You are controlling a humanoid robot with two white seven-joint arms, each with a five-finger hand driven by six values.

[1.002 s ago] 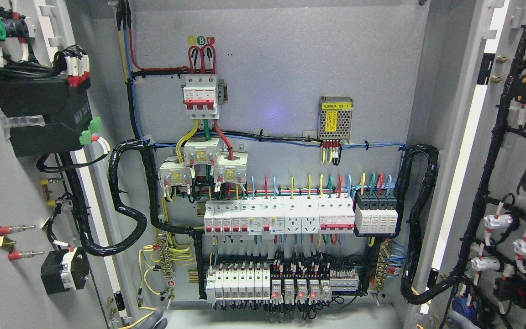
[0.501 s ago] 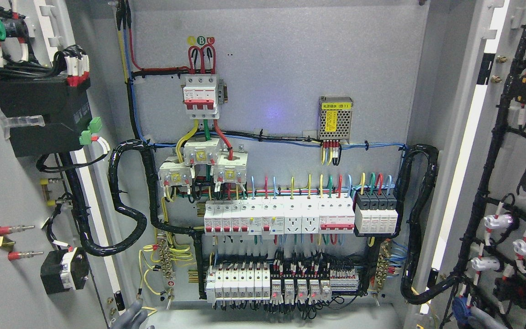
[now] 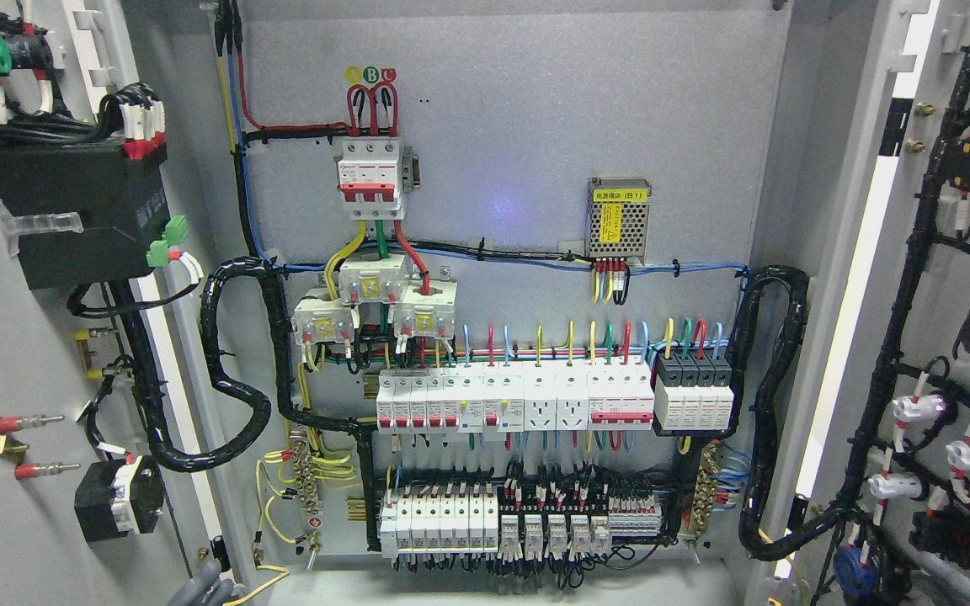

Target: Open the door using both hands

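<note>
Head view: both doors stand swung wide, the left door (image 3: 39, 353) at the picture's left edge and the right door (image 3: 940, 320) at its right, leaving the cabinet's back panel (image 3: 519, 143) fully exposed between them. The left hand (image 3: 199, 587), fingers loosely apart and holding nothing, is farther left along the bottom edge than half a second ago.

Only the grey fingertips (image 3: 203, 589) of my left hand (image 3: 199, 592) show, poking up at the bottom edge, left of the middle. I cannot tell how the fingers are set. My right hand shows at the bottom right.
</note>
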